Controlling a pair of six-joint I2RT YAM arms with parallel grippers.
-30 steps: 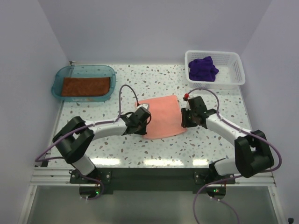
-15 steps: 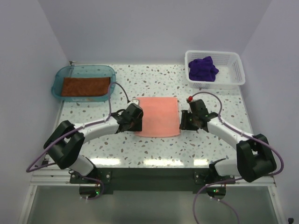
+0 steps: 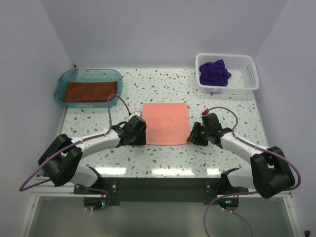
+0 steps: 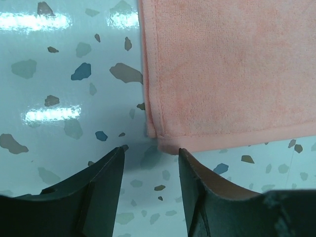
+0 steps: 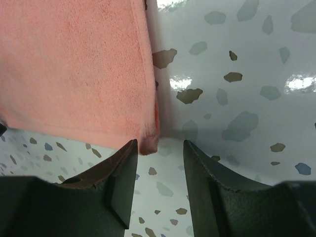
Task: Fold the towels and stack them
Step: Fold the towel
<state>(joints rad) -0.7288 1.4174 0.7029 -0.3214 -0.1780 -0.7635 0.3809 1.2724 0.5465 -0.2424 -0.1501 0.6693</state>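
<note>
The salmon pink towel [image 3: 166,123] lies flat mid-table, and two layers show at its left edge. My left gripper [image 3: 140,138] is open just short of the towel's near-left corner. In the left wrist view the towel [image 4: 227,74] sits just past my left gripper [image 4: 150,150], with bare table between the fingers. My right gripper [image 3: 194,138] is open at the near-right corner. In the right wrist view that corner of the towel [image 5: 79,69] reaches between the tips of my right gripper [image 5: 159,143], ungripped. The rust brown towel [image 3: 90,91] lies in the tray. The purple towel [image 3: 214,73] is bunched in the basket.
A teal tray [image 3: 60,85] stands at the back left and a white mesh basket [image 3: 249,74] at the back right. Speckled tabletop [image 3: 168,163] runs between the towel and the near edge. White walls enclose the table on three sides.
Both grippers have opened, let go of the pink towel and drawn back toward the near edge. The towel, tilted a second ago, now lies square and flat.
</note>
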